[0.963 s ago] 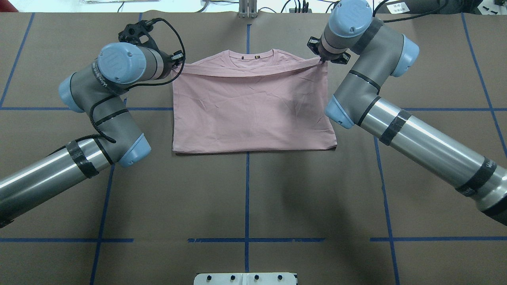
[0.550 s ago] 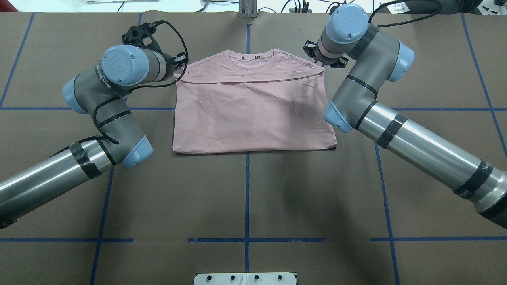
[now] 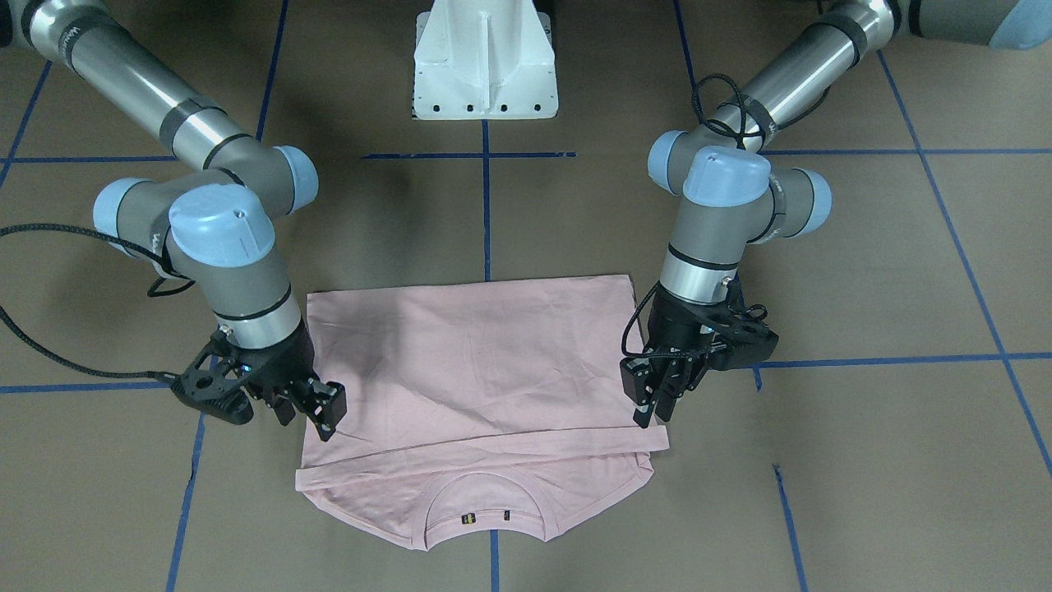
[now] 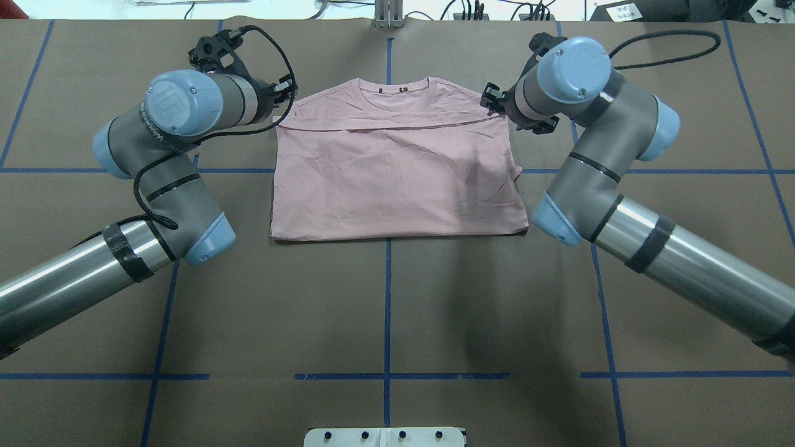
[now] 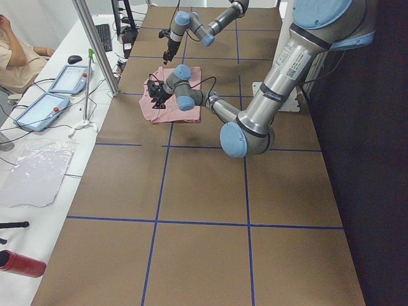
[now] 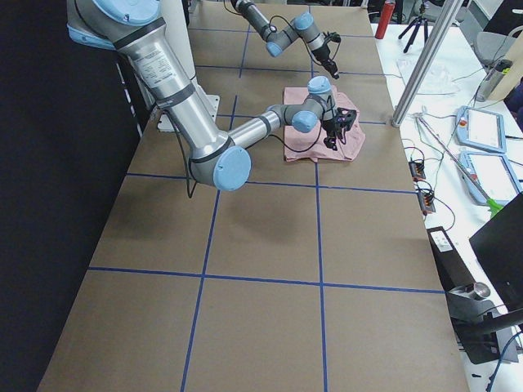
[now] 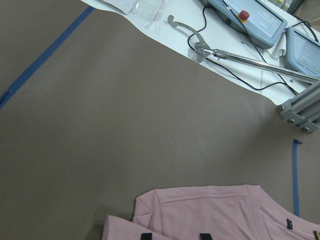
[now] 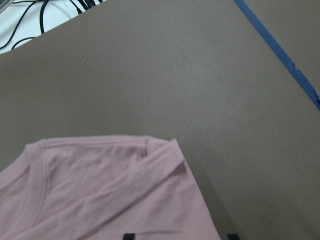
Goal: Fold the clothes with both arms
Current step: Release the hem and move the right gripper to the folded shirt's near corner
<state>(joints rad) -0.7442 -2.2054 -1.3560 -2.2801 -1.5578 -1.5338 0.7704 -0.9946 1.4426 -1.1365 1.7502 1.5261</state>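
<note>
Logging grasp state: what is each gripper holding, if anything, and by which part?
Nothing is held. The left gripper and right gripper are both open, one at each end of the folded-over edge of the pink T-shirt, which lies flat.

Faint "UR" logo on the blue joint cap (image 4: 183,102) of the left arm (image 4: 177,192), left of the T-shirt (image 4: 397,180), white lettering (image 4: 155,128) on the grey housing beside that cap, too blurred to read, two tiny collar tags (image 3: 469,518) on the T-shirt, illegible
</note>
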